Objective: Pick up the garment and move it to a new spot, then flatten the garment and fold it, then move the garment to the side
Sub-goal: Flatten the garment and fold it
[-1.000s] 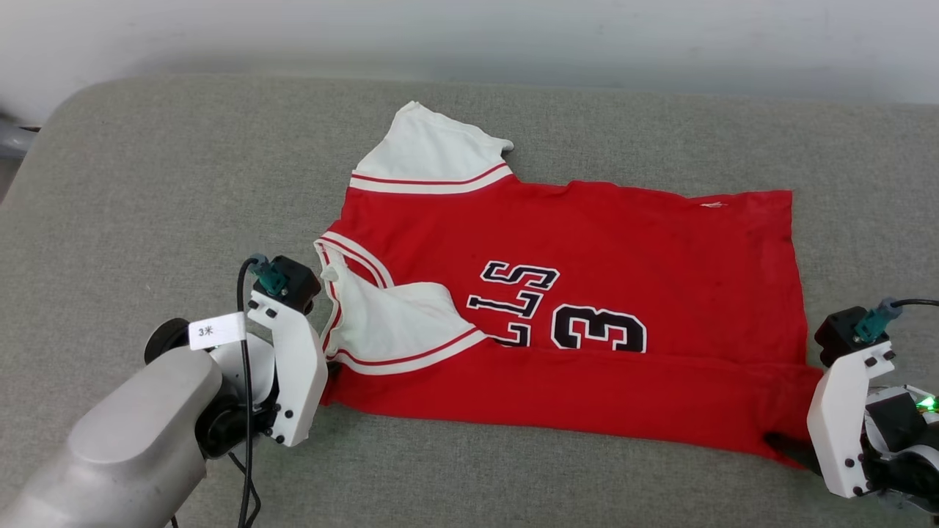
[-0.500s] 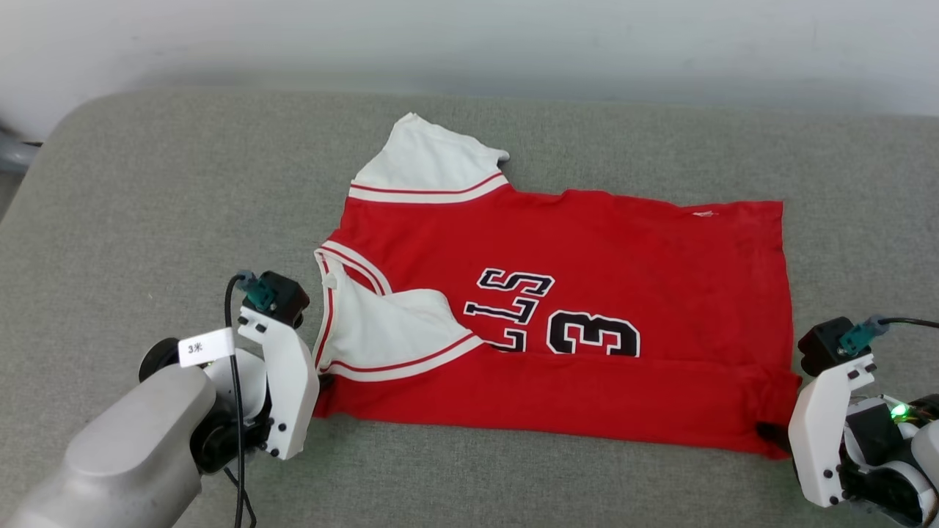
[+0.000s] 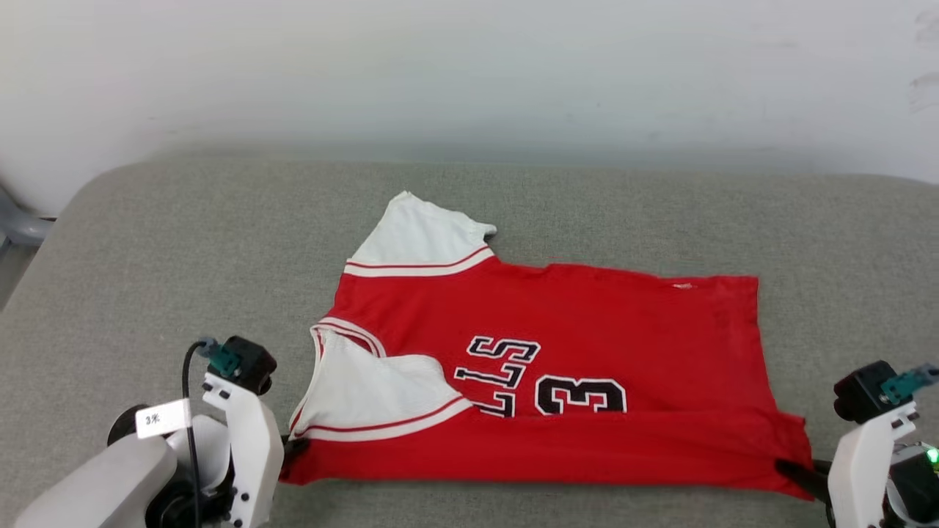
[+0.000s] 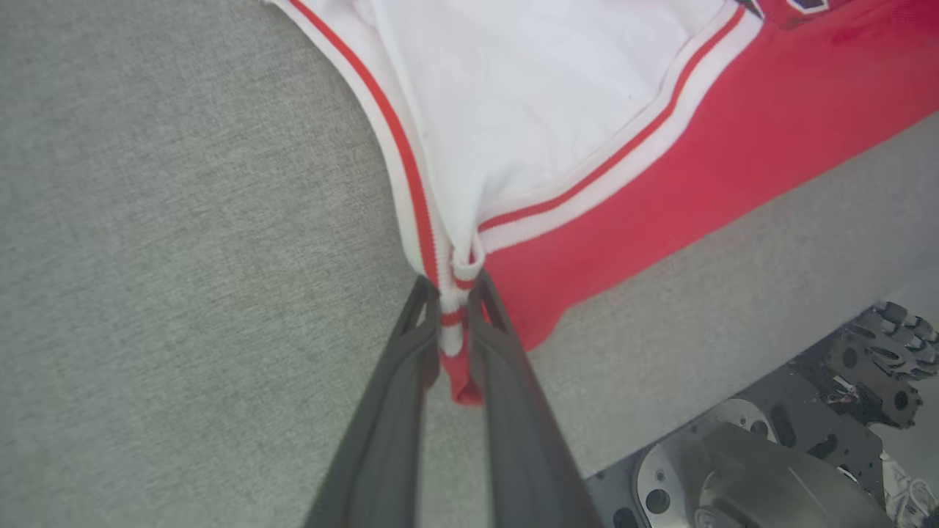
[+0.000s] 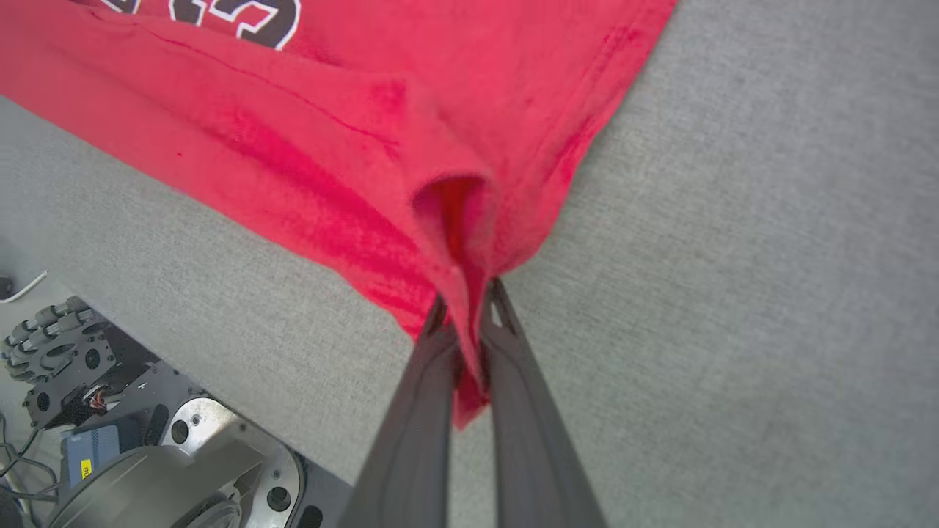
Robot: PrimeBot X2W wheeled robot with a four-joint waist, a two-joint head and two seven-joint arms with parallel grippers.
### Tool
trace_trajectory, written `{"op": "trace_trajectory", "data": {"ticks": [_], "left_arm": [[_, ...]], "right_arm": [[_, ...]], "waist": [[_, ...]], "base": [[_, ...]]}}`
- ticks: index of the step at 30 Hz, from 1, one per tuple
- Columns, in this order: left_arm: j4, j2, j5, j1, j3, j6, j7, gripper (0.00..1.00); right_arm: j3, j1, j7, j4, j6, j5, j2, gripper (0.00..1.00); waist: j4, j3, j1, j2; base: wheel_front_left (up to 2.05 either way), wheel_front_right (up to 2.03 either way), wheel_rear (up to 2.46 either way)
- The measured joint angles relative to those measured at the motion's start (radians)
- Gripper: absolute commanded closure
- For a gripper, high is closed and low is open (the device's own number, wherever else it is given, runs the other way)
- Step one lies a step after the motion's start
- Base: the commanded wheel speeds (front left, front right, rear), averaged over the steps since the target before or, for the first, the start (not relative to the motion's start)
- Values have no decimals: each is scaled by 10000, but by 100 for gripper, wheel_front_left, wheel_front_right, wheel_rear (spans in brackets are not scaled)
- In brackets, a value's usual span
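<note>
The garment [image 3: 587, 345], a red jersey with white sleeves and black lettering, lies spread on the grey cushion with its near long edge folded over. My left gripper [image 3: 287, 453] is shut on the near left corner, pinching the striped trim and red cloth [image 4: 453, 323] between its dark fingers [image 4: 396, 411]. At the near right corner my right gripper [image 3: 796, 469] is shut on a bunched fold of red fabric [image 5: 462, 293]. One white sleeve [image 3: 422, 235] sticks out at the far left; the other sleeve [image 3: 367, 389] lies folded onto the chest.
The grey cushion [image 3: 183, 257] runs wide to the left, right and far side, ending at a pale wall [image 3: 469, 73]. Its near edge drops off to the robot base [image 5: 147, 469], visible in both wrist views.
The right gripper has shut on the garment's near right corner. The head camera has tilted up, so the whole scene sits lower in the picture.
</note>
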Motion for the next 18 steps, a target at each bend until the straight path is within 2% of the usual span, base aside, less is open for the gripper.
{"op": "trace_trajectory", "data": {"ticks": [6,11,18], "left_arm": [[-1137,533,-165,741,-13,449,44,100],[-1745,713,-339,1281,-46,798,8,100],[-1580,654,-506,1527,-79,966,-88,100]], "right_arm": [[-591,915,232,-673,2,77,-351,100],[-1124,1603,639,-1055,4,59,-433,100],[-1538,2010,1072,-892,6,-224,48,100]], "waist": [[-20,-225,0,-1],[-24,-206,0,0],[-24,108,0,0]], "base": [[0,0,0],[0,0,0],[0,0,0]]}}
